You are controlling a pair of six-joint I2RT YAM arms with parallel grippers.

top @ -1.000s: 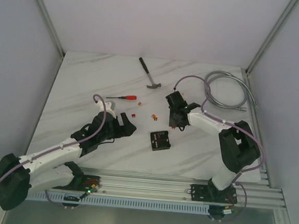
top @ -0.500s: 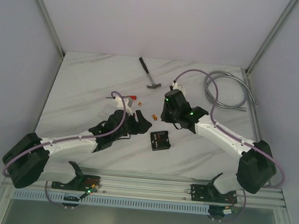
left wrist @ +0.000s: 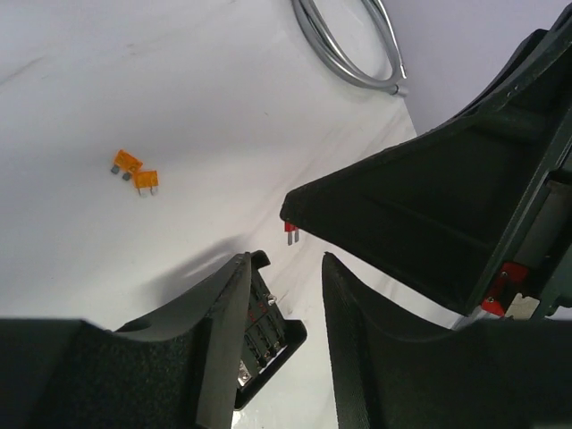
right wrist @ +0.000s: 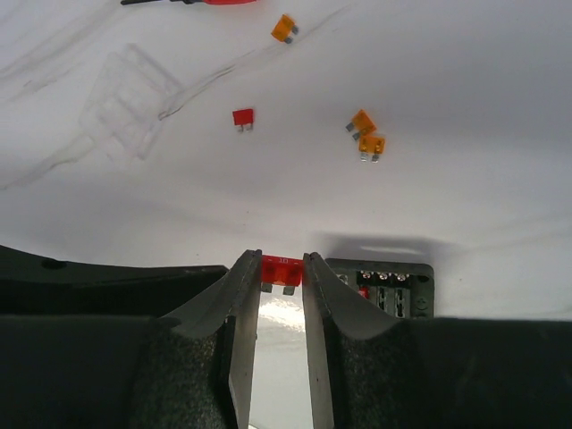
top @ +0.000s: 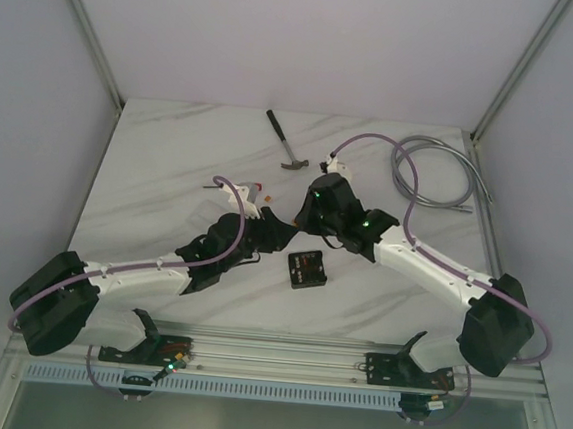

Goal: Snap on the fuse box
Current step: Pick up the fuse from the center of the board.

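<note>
The fuse box (top: 307,269) is a small black square lying open on the marble table, with slots showing in the right wrist view (right wrist: 393,284) and the left wrist view (left wrist: 266,332). My right gripper (top: 308,219) hovers just behind the box. It is shut on a small red fuse (right wrist: 281,270), prongs down, left of the box in the right wrist view. My left gripper (top: 277,232) is open and empty (left wrist: 286,264), left of the box and close to the right gripper's fingers (left wrist: 420,206).
Loose orange fuses (right wrist: 365,134) and a red one (right wrist: 242,117) lie behind the box. A clear plastic cover (right wrist: 130,94) lies further left. A red-handled screwdriver (top: 237,184), a hammer (top: 289,144) and a coiled metal hose (top: 436,172) lie at the back.
Both arms have reached in toward the middle. The left gripper has moved right, close to the fuse box. The right gripper has shifted left and up, still holding the red fuse.
</note>
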